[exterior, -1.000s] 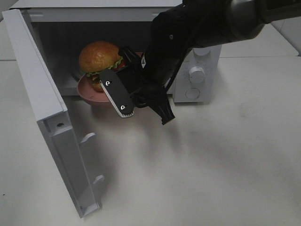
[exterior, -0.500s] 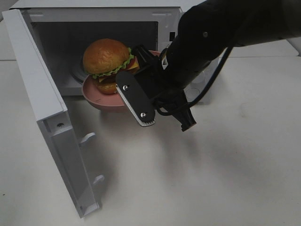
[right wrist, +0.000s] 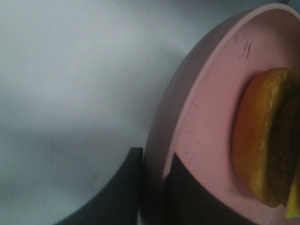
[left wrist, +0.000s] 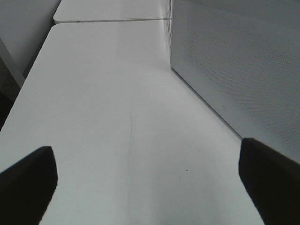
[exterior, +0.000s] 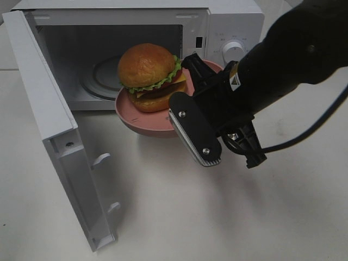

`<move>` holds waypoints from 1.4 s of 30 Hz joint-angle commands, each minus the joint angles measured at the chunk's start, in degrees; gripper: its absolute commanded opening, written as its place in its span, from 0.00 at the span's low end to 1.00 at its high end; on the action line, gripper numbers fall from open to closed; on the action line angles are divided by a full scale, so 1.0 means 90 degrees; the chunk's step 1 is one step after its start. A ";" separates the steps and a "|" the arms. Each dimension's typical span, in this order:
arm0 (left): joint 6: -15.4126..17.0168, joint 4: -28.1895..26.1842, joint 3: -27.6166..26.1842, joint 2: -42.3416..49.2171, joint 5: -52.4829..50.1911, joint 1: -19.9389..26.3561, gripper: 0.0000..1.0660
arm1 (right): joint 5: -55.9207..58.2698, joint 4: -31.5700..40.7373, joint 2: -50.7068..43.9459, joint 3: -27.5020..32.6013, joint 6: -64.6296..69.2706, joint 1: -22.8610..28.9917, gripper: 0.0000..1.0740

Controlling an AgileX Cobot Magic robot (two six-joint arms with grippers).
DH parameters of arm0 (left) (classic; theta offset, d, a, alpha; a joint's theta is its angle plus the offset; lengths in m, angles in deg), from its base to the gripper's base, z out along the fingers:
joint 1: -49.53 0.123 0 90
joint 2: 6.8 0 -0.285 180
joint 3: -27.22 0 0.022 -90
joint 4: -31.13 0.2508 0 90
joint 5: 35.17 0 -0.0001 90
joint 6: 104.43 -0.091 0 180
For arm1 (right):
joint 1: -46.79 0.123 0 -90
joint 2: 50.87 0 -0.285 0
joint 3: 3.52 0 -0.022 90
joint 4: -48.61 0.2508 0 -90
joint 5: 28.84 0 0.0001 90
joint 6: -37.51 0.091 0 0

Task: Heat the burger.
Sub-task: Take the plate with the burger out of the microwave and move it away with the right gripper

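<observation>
Scanning left to right in ext high view: microwave door (exterior: 46, 122) swung fully open at left, cavity (exterior: 109, 60) w/ glass turntable (exterior: 100, 84) bare, nothing inside any more

Then burger (exterior: 149, 76) sitting on pink dish (exterior: 147, 122), both held in the air just in front of the cavity mouth, not on the turntable, not on the table (exterior: 217, 217)

Right gripper (exterior: 201, 106) pinching dish rim at the side nearest the control panel (exterior: 234, 51), jaws narrow, one finger above and one below the rim per right wrist view; burger (right wrist: 265, 140) close to that pinch but apart from it

Left gripper (left wrist: 150, 178) well off to the side, jaws wide, holding nothing, just table and the microwave's outer wall (left wrist: 234, 70) ahead

Risks, as judgement:
- Single-edge pinch on a loaded dish, so sag or slip at the rim likely if moved fast; dish tips, burger slides off the far side
- Tall stacked burger, bun already looks a bit askew, so a jolt could topple the layers
- Dish edge could clip the cavity sill or frame if brought out too low
- Arm bulk near control panel and knob, bump poss
</observation>
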 commanded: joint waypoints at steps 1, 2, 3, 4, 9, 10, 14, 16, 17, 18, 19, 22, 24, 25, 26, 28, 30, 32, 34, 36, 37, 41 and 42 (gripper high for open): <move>0.0006 -0.0013 0.0013 0.0134 -0.0057 0.0000 0.95 | -0.0560 -0.0064 -0.0490 0.0388 -0.0006 -0.0025 0.00; 0.0006 -0.0013 0.0013 0.0134 -0.0057 0.0000 0.95 | -0.0560 -0.0064 -0.0586 0.0497 -0.0006 -0.0025 0.00; 0.0006 -0.0013 0.0013 0.0134 -0.0057 0.0000 0.95 | -0.0560 -0.0064 -0.0586 0.0497 -0.0006 -0.0025 0.00; 0.0006 -0.0013 0.0013 0.0134 -0.0057 0.0000 0.95 | -0.0560 -0.0064 -0.0751 0.0694 -0.0006 -0.0025 0.00; 0.0006 -0.0013 0.0013 0.0134 -0.0057 0.0000 0.95 | -0.0579 -0.0064 -0.1159 0.1076 0.0000 -0.0025 0.00; 0.0006 -0.0013 0.0013 0.0134 -0.0057 0.0000 0.95 | -0.0592 -0.0064 -0.1375 0.1273 0.0000 -0.0025 0.00; 0.0006 -0.0013 0.0013 0.0134 -0.0057 0.0000 0.95 | -0.0637 -0.0064 -0.1725 0.1534 0.0025 -0.0025 0.00; 0.0006 -0.0013 0.0013 0.0134 -0.0057 0.0000 0.95 | -0.0675 -0.0057 -0.1954 0.1693 0.0083 -0.0025 0.00; 0.0006 -0.0013 0.0013 0.0134 -0.0057 0.0000 0.95 | -0.0700 -0.0057 -0.2209 0.1846 0.0178 -0.0025 0.00; 0.0006 -0.0013 0.0013 0.0134 -0.0057 0.0000 0.95 | -0.0700 -0.0057 -0.2336 0.1910 0.0242 -0.0025 0.00; 0.0006 -0.0013 0.0013 0.0134 -0.0057 0.0000 0.95 | -0.0700 -0.0057 -0.2336 0.1910 0.0242 -0.0025 0.00; 0.0006 -0.0013 0.0013 0.0134 -0.0057 0.0000 0.95 | -0.0694 -0.0064 -0.2769 0.2139 0.0382 -0.0025 0.00; 0.0006 -0.0013 0.0013 0.0134 -0.0057 0.0000 0.95 | -0.0688 -0.0064 -0.2884 0.2203 0.0414 -0.0025 0.00; 0.0006 -0.0013 0.0013 0.0134 -0.0057 0.0000 0.95 | -0.0649 -0.0064 -0.3088 0.2305 0.0465 -0.0025 0.00; 0.0006 -0.0013 0.0013 0.0134 -0.0057 0.0000 0.95 | -0.0649 -0.0064 -0.3164 0.2355 0.0509 -0.0025 0.00; 0.0006 -0.0013 0.0013 0.0134 -0.0057 0.0000 0.95 | -0.0649 -0.0064 -0.3349 0.2457 0.0624 -0.0025 0.00; 0.0006 -0.0013 0.0013 0.0134 -0.0057 0.0000 0.95 | -0.0637 -0.0064 -0.3508 0.2546 0.0688 -0.0025 0.00; 0.0006 -0.0013 0.0013 0.0134 -0.0057 0.0000 0.95 | -0.0624 -0.0064 -0.3584 0.2591 0.0700 -0.0025 0.00; 0.0006 -0.0013 0.0013 0.0134 -0.0057 0.0000 0.95 | -0.0535 -0.0095 -0.3724 0.2687 0.0764 -0.0025 0.00; 0.0006 -0.0013 0.0013 0.0134 -0.0057 0.0000 0.95 | -0.0363 -0.0108 -0.3915 0.2820 0.0866 -0.0025 0.00; 0.0006 -0.0013 0.0013 0.0134 -0.0057 0.0000 0.95 | -0.0363 -0.0108 -0.3915 0.2820 0.0866 -0.0025 0.00; 0.0006 -0.0013 0.0013 0.0134 -0.0057 0.0000 0.95 | -0.0127 -0.0274 -0.4310 0.2922 0.1146 -0.0025 0.00; 0.0006 -0.0013 0.0013 0.0134 -0.0057 0.0000 0.95 | -0.0127 -0.0274 -0.4310 0.2922 0.1146 -0.0025 0.00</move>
